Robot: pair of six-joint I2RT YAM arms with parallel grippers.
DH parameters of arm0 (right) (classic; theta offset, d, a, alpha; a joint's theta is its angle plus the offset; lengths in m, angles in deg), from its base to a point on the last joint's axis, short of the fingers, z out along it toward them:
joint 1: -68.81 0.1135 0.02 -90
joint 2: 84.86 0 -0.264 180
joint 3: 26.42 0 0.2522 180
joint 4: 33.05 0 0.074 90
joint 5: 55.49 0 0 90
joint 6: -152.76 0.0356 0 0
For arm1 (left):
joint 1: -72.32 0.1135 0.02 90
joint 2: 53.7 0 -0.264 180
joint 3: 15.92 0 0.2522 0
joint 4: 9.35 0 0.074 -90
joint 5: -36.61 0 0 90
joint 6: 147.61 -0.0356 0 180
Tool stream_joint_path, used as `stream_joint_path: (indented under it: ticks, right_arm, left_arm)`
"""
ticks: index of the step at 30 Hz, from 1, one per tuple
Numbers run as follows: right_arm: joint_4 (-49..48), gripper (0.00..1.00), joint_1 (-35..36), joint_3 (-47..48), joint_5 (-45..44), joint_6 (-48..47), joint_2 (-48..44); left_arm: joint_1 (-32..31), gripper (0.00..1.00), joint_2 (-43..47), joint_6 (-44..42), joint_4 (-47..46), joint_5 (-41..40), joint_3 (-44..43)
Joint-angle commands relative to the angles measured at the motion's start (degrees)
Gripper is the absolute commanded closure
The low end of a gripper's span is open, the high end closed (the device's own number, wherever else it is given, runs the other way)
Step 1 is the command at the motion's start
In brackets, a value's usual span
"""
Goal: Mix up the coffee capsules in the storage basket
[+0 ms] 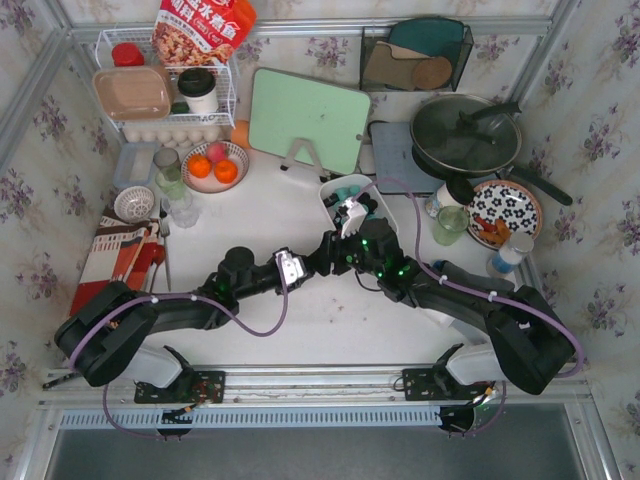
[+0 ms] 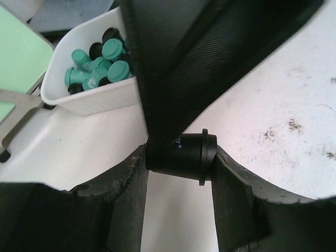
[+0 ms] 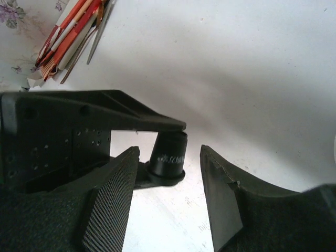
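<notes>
The white storage basket (image 1: 329, 189) stands just behind the table's middle, with teal and black coffee capsules (image 1: 345, 193) in it. In the left wrist view its wall (image 2: 94, 97) is at the upper left, with teal capsules (image 2: 113, 50) heaped inside. My left gripper (image 1: 322, 258) (image 2: 178, 157) is shut on a black capsule (image 2: 176, 155), held sideways above the table in front of the basket. My right gripper (image 1: 340, 248) (image 3: 169, 149) is open. Its jaws stand on either side of that same black capsule (image 3: 169, 153) without closing on it.
A green cutting board (image 1: 308, 118) leans behind the basket. A wok (image 1: 465, 135), a patterned plate (image 1: 505, 212) and a glass (image 1: 450, 224) are at the right. A bowl of oranges (image 1: 214, 166), a wire rack (image 1: 165, 95) and a striped cloth with chopsticks (image 1: 125, 250) are at the left.
</notes>
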State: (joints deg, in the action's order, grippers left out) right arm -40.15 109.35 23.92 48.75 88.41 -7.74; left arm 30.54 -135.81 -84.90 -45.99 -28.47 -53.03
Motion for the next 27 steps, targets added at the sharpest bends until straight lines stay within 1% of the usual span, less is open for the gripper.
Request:
stream_joint_path:
  ticks: [1,3,10,18,20,22,24,25,27]
  right_arm:
    - [3.25,0.42,0.29,1.74,0.51,1.04,-0.48]
    - [4.97,0.42,0.46,2.42,0.13,0.51,-0.55]
    - [7.99,0.44,1.38,3.61,0.17,-0.03,-1.0]
    - [10.62,0.48,2.74,5.18,0.1,0.11,-0.23]
    - [11.03,0.5,3.09,5.55,-0.22,0.28,-0.13]
    - [11.09,0.57,3.27,5.59,-0.54,0.63,-0.28]
    - [11.15,0.65,3.32,5.55,-0.95,1.12,-0.67]
    - [11.19,0.7,3.37,5.43,-1.3,1.29,-1.09]
    - [11.19,0.79,3.41,5.01,-2.22,1.83,-2.11]
  left_arm:
    - [-1.21,0.81,0.63,-3.37,-4.04,1.76,0.63]
    - [-1.56,0.81,2.67,-3.74,-3.76,1.36,0.75]
    - [-2.28,0.81,4.5,-4.06,-2.76,0.61,1.07]
    - [-3.67,0.81,6.1,-5.27,-1.58,0.12,1.2]
    - [-4.02,0.81,6.6,-5.62,-1.06,0.11,1.12]
    - [-4.46,0.8,7.06,-5.59,-0.29,-0.01,0.84]
    - [-4.62,0.77,7.65,-5.35,1.75,-0.06,0.18]
    - [-4.68,0.73,7.85,-5.14,2.67,-0.14,-0.25]
    - [-4.71,0.58,8.24,-4.76,3.74,-0.45,-0.65]
